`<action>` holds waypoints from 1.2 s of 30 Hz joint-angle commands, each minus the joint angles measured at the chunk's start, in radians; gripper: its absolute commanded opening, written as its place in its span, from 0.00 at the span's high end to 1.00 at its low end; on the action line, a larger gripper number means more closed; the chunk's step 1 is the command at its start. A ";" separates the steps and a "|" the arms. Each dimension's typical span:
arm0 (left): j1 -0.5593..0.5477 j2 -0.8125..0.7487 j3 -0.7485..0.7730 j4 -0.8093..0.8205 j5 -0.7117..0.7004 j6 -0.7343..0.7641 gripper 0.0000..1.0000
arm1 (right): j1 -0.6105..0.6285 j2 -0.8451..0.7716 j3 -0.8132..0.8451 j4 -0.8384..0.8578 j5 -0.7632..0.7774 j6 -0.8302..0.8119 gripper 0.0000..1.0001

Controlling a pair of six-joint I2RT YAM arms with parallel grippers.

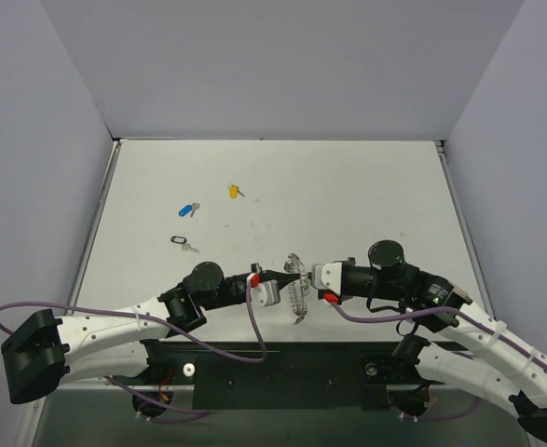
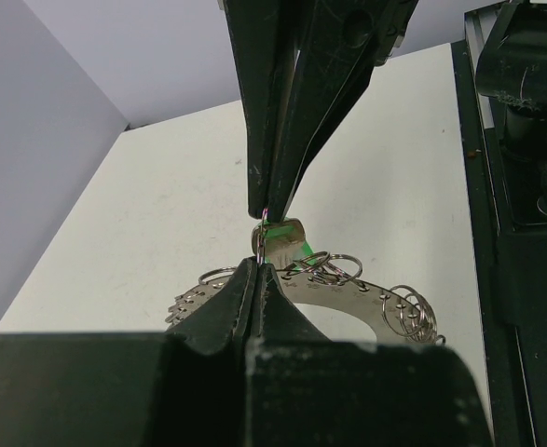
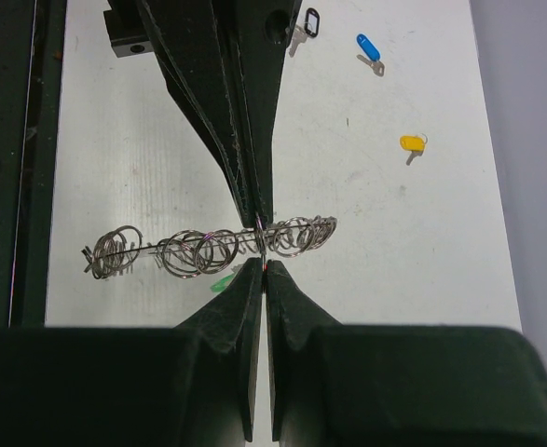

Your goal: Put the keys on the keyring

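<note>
Right now the left gripper (image 2: 257, 270) and the right gripper (image 3: 265, 270) are pressing their jaws fully shut and meeting tip to tip at the keyring (image 3: 198, 247). It is standing tilted on edge above the near edge of the surface (image 1: 348, 196); which claw is bearing it I cannot tell. Between the tips the green-headed key (image 2: 282, 244) is showing a small silver blade and glossy plastic head.

Threading seems to be in hand. Next, I judge, the key is needing to be slid onto one springy wire loop. The hoop is looking flat, dull grey, fringed with thin round loops. The blue-headed key (image 1: 188, 209), yellow-headed key (image 1: 234, 191) and black-headed key (image 1: 179, 240) are lying towards the far left corner.
</note>
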 commanded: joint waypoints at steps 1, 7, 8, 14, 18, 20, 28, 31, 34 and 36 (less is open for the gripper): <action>-0.010 -0.004 0.014 0.080 0.038 0.007 1.00 | 0.010 0.012 -0.006 0.076 -0.026 0.014 1.00; -0.010 -0.008 0.014 0.083 0.046 0.001 1.00 | 0.015 0.015 -0.007 0.072 -0.023 0.005 1.00; -0.010 -0.010 0.014 0.085 0.046 0.000 1.00 | 0.013 0.015 -0.007 0.073 -0.023 0.003 1.00; -0.010 -0.010 0.014 0.087 0.049 -0.008 1.00 | 0.016 0.016 -0.009 0.076 -0.023 0.003 1.00; -0.010 -0.011 0.013 0.088 0.051 -0.010 1.00 | 0.018 0.018 -0.006 0.072 -0.021 0.002 1.00; -0.010 -0.014 0.013 0.090 0.055 -0.010 1.00 | 0.016 0.018 -0.009 0.070 -0.018 0.000 1.00; -0.010 -0.013 0.013 0.090 0.061 -0.014 1.00 | 0.016 0.018 -0.009 0.062 -0.018 -0.011 1.00; -0.010 -0.011 0.014 0.088 0.060 -0.014 1.00 | 0.018 0.018 -0.007 0.064 -0.020 -0.011 1.00; -0.010 -0.008 0.017 0.077 0.057 -0.011 1.00 | 0.016 0.018 -0.003 0.070 -0.021 -0.008 1.00; -0.010 -0.005 0.023 0.065 0.054 -0.011 1.00 | 0.018 0.018 0.000 0.071 -0.024 -0.006 1.00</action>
